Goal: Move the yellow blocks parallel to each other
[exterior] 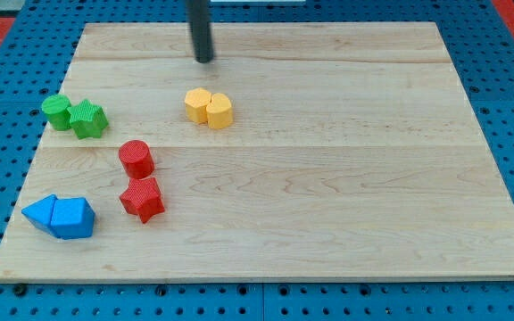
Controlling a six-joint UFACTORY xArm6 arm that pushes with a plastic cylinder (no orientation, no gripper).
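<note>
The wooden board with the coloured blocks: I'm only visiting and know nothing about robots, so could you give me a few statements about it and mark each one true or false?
1. The two yellow blocks touch each other. True.
2. My tip is pressing on the red cylinder. False: it stands apart from every block, toward the view's top from the yellow pair.
3. The blue blocks sit near the view's bottom left corner of the board. True.
4. The green blocks lie at the view's right edge. False: they are at the view's left.
5. The red star lies toward the view's bottom from the red cylinder. True.
</note>
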